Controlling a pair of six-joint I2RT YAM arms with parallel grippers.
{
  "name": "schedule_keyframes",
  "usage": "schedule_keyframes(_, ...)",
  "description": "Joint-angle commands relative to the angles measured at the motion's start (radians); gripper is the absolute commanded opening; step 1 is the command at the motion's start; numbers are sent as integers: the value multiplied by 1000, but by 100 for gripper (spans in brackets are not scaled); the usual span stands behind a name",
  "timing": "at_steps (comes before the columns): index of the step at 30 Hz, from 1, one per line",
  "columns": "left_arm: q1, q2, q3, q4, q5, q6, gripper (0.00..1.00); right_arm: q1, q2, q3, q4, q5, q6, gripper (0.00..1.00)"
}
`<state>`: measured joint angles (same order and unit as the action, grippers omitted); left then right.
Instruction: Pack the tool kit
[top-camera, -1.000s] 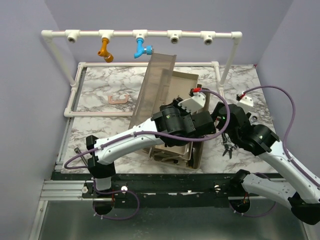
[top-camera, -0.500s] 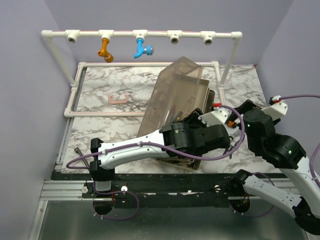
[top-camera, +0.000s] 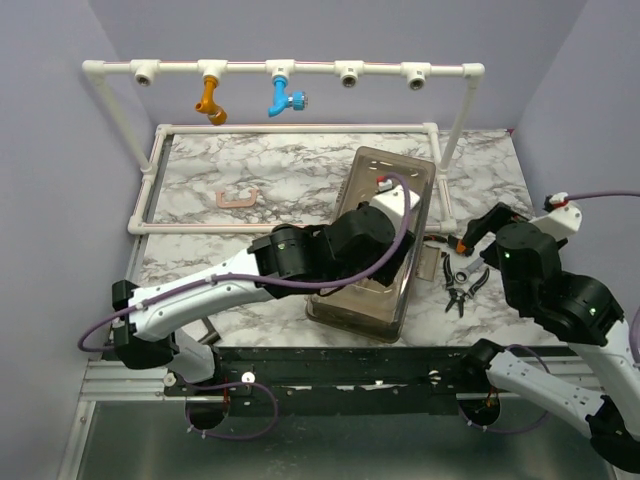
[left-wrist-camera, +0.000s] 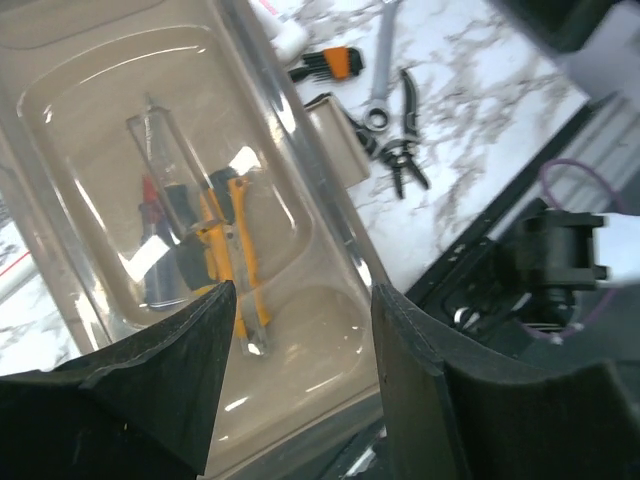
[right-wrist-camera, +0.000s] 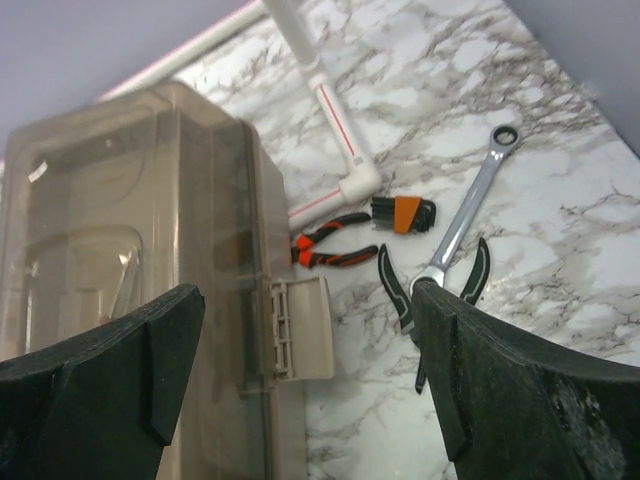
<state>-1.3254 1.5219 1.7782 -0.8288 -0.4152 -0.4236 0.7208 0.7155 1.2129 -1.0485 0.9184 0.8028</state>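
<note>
Smoky translucent brown plastic toolbox (top-camera: 362, 305) lay with its lid down on the white marble table (top-camera: 230, 170), right of centre, one short end close to the near edge. The left fingers (left-wrist-camera: 130, 400) hung spread apart above the lid, holding nothing. Yellow-handled tools (left-wrist-camera: 240, 250) showed through the plastic. A beige latch flap (right-wrist-camera: 300, 340) stuck out from the box's right side. Between the box and the right edge lay red-handled pliers (right-wrist-camera: 330, 250), an orange-cased hex key set (right-wrist-camera: 405, 213), a silver wrench (right-wrist-camera: 465, 215) and black-handled pliers (right-wrist-camera: 392, 283). The right fingers (right-wrist-camera: 100, 370) hung wide apart above them, empty.
</note>
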Motion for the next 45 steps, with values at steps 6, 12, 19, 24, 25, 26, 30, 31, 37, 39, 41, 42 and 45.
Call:
schedule_keyframes(6,219,-294,-277,224,359,-84,77,5,120,-99,120,-394,-52,93)
schedule_keyframes(12,409,-428,-479,279,493,-120,93,5,154,-88,208,-516,-53,93)
schedule_keyframes(19,522,-450,-634,389,631,-165,92,2,220,-142,273,-614,-14,91)
schedule_keyframes(24,573,-442,-681,418,647,-161,93,3,259,-200,328,-674,-8,89)
schedule_keyframes(25,587,-446,-688,421,649,-161,93,2,269,-208,349,-700,-10,88)
schedule_keyframes(26,597,-450,-694,422,652,-158,92,3,288,-216,369,-740,-11,86)
schedule_keyframes(30,645,-468,-689,389,641,-127,92,3,353,-253,495,-877,-2,81)
schedule_keyframes(31,655,-470,-684,377,638,-117,92,4,369,-257,517,-903,3,80)
schedule_keyframes(37,736,-470,-652,310,623,-77,92,3,446,-235,597,-993,21,79)
schedule_keyframes(39,762,-467,-648,300,620,-73,92,4,450,-218,585,-973,18,80)
schedule_keyframes(41,778,-462,-647,293,617,-71,92,3,438,-192,547,-925,4,86)
schedule_keyframes(42,782,-458,-644,287,610,-69,92,3,427,-176,523,-858,-7,88)
schedule_keyframes(45,791,-450,-640,266,569,-66,92,3,403,-119,420,-709,-51,92)
